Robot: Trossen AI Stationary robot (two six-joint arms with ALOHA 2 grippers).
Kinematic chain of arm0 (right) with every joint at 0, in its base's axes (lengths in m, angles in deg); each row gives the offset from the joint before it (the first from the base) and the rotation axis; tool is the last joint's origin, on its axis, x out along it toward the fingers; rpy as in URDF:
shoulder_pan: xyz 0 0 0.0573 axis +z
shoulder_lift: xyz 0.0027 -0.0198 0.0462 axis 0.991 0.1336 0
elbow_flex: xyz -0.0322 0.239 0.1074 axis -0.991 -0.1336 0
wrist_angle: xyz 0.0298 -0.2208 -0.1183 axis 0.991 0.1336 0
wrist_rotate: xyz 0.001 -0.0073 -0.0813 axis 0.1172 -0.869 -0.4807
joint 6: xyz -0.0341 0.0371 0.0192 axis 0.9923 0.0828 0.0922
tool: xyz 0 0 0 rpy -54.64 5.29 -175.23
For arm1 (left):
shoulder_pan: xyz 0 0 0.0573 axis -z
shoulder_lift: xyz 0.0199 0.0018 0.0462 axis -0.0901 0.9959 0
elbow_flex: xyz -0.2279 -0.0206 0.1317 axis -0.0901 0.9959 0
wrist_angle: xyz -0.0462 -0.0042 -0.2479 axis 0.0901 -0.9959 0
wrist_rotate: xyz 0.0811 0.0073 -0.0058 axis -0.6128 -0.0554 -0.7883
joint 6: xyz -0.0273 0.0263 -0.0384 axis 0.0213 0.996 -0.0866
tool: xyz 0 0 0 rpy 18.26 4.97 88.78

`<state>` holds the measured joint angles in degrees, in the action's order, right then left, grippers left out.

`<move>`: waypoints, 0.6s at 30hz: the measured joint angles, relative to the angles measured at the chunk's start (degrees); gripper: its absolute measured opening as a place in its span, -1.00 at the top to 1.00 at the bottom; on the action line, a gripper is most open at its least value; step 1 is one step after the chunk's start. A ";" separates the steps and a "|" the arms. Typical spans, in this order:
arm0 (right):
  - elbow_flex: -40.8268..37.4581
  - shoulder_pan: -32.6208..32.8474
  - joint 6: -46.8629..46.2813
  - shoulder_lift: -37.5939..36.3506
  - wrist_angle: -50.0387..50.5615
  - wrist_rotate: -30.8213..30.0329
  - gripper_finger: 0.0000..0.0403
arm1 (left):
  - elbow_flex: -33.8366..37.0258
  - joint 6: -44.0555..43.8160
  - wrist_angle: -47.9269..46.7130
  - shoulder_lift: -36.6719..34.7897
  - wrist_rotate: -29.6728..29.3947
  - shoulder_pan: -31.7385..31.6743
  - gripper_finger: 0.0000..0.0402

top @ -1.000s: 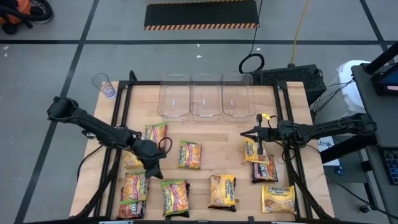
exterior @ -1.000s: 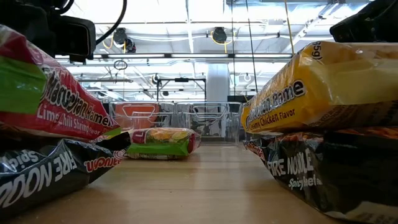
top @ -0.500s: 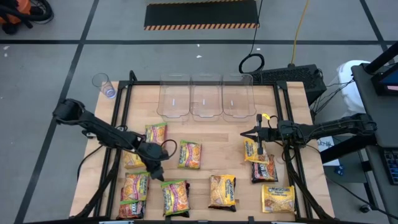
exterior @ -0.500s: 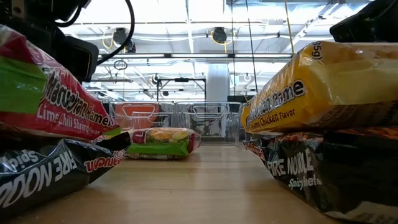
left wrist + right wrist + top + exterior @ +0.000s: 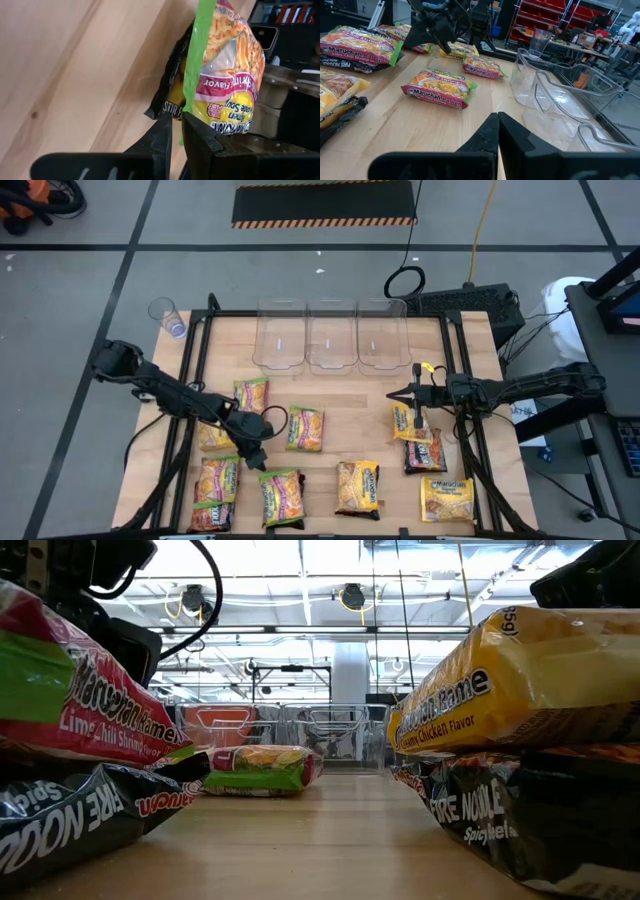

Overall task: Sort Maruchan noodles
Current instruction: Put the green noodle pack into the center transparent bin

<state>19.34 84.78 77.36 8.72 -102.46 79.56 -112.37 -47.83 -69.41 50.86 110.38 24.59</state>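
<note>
Low view is showing the nearest packets stacked at both sides: a lime-chili packet (image 5: 80, 705) lying on a black Fire Noodle packet (image 5: 70, 815), and a yellow creamy-chicken packet (image 5: 520, 675) on another black one (image 5: 540, 825). Farther back, the left gripper (image 5: 256, 460) is hovering low over the front-left cluster, its fingers nearly together with a thin gap lined up on the green edge of a packet (image 5: 225, 65), probably so as to pinch that thin seam; nothing is being held. The right gripper (image 5: 417, 397) is waiting at the right side, fingers pressed shut and empty. Farthest off, three clear bins (image 5: 332, 340) are standing empty at the table's back edge, waiting for sorted noodles.
</note>
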 joint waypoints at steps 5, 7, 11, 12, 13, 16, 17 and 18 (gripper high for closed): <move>0.00 0.00 0.00 0.02 0.00 0.00 1.00 | -0.01 -0.11 3.76 0.04 1.35 0.00 0.77; -0.02 0.00 0.00 0.00 0.00 0.00 1.00 | -0.01 -0.18 4.47 0.04 1.94 0.21 0.77; -0.02 0.01 0.00 0.00 0.00 0.00 1.00 | 0.01 0.02 3.29 0.02 1.98 0.59 0.77; 0.00 0.00 0.00 0.02 0.00 0.00 1.00 | 0.01 0.53 2.79 0.02 1.88 0.59 0.77; -0.01 0.00 0.00 0.02 0.00 0.00 1.00 | -0.01 1.09 2.26 0.02 1.59 0.59 0.77; 0.00 0.00 0.00 0.02 0.00 0.00 1.00 | 0.01 1.62 1.25 0.02 0.47 0.59 0.77; 0.00 0.00 0.00 0.01 0.00 0.00 1.00 | -0.01 1.62 1.32 0.02 0.12 0.59 0.77; -0.01 0.01 0.00 0.00 0.00 0.00 1.00 | -0.01 1.71 1.37 0.02 -0.13 0.59 0.77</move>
<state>19.33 84.79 77.36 8.72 -102.46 79.56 -112.37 -46.12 -68.04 50.87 110.25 25.18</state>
